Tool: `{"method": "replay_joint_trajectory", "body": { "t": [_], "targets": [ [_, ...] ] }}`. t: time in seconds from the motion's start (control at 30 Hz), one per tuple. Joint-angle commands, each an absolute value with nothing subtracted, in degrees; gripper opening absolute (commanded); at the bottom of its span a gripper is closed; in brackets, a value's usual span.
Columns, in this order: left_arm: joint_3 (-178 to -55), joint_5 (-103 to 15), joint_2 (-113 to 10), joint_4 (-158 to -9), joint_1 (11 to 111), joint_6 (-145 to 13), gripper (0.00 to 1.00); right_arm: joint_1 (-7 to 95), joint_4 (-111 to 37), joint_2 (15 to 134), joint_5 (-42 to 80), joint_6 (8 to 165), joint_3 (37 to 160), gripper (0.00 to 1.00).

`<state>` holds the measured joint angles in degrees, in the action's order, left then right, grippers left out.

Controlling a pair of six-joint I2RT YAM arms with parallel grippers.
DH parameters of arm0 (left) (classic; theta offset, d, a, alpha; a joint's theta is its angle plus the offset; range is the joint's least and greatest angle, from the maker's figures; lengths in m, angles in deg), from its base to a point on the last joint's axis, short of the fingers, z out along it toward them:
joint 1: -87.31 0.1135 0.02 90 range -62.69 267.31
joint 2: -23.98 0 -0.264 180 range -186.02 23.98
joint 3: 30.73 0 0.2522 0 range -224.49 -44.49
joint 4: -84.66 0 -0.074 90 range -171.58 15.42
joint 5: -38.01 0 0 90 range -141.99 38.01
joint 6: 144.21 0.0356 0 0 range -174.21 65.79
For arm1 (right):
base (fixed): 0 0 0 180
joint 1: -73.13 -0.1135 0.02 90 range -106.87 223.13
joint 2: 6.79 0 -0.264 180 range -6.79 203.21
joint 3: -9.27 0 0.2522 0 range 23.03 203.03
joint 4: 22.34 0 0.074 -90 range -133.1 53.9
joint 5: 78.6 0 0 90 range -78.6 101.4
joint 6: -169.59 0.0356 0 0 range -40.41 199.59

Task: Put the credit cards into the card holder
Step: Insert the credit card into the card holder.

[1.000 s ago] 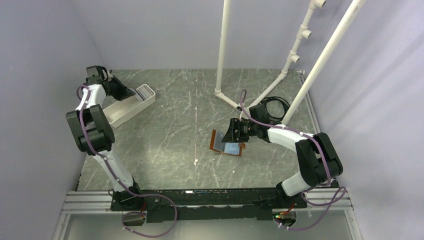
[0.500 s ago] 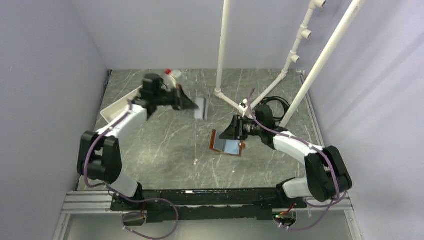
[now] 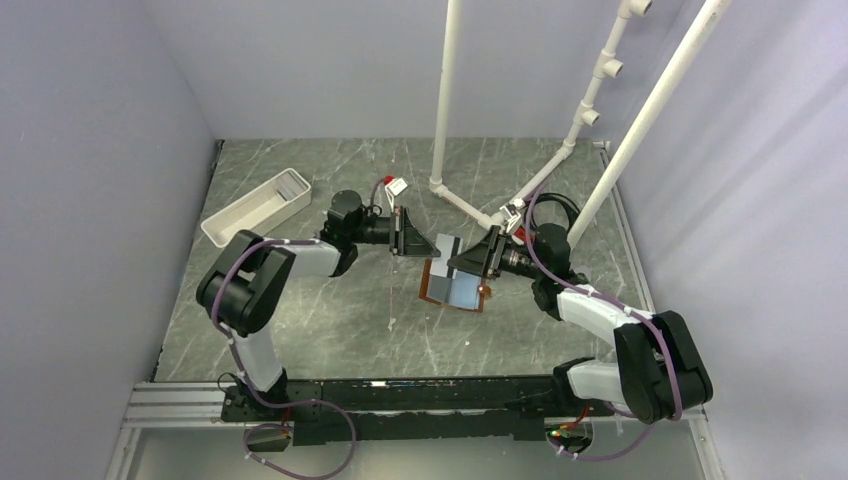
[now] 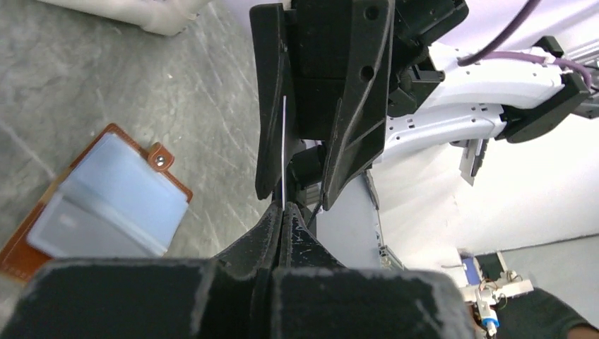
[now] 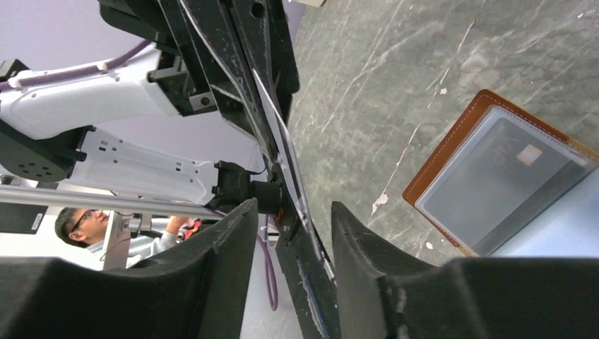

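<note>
The brown card holder (image 3: 432, 283) lies open on the table with a pale blue card (image 3: 462, 291) in it. It also shows in the left wrist view (image 4: 21, 248) and the right wrist view (image 5: 452, 148). My left gripper (image 3: 408, 232) is shut on a thin grey credit card (image 3: 443, 246), held in the air above the holder's far edge. In the left wrist view the card (image 4: 284, 141) is edge-on above my shut fingertips (image 4: 282, 212). My right gripper (image 3: 468, 262) is open, its fingers either side of that card (image 5: 281, 145) and closing; the gap shows in the right wrist view (image 5: 293, 208).
A long white tray (image 3: 258, 205) stands at the back left. White pipes (image 3: 445, 110) rise behind the holder, with a base joint on the table (image 3: 452, 195). Walls close in on the left, the back and the right.
My left arm swung from the white tray to the centre, carrying a card. My right gripper rose off the card holder and now faces the left gripper round the card.
</note>
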<state>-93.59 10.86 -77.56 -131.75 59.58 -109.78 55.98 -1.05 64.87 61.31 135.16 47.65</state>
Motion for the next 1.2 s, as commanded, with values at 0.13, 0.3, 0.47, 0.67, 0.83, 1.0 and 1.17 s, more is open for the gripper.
{"method": "replay_joint_trajectory", "body": {
  "t": [0.13, 0.3, 0.47, 0.67, 0.83, 1.0, 1.17],
  "targets": [
    [-94.12, 11.01, -83.46, -148.23, 56.9, -119.34, 0.0, 58.5, 2.95, 63.95, 60.44, 137.12, 44.96, 0.0],
    [-103.04, -3.83, -80.3, -95.87, 56.67, -93.74, 0.42, 60.56, -19.14, 65.72, 58.1, 122.53, 47.9, 0.0],
    [-107.37, -13.87, -79.58, -76.05, 56.51, -86.64, 0.66, 60.65, -28.39, 72.73, 62.45, 113.21, 51.0, 0.0],
    [-106.45, -16.47, -81.27, -74.69, 55.92, -85.78, 0.72, 60.66, -30.16, 76.75, 61.93, 112.08, 51.95, 0.0],
    [-108.41, -14.3, -85.76, -73.42, 54.48, -85.09, 0.71, 60.64, -29.51, 79.07, 62.27, 112.44, 52.53, 0.0],
    [-108.56, -14.87, -87.35, -72.64, 54.26, -84.93, 0.57, 60.66, -30.19, 80.01, 61.6, 111.73, 53.09, 0.0],
    [-108.67, -15.18, -88.34, -72.44, 54.35, -84.95, 0.4, 60.65, -27.92, 83.16, 63.22, 112.74, 53.49, 0.0]
  ]
}}
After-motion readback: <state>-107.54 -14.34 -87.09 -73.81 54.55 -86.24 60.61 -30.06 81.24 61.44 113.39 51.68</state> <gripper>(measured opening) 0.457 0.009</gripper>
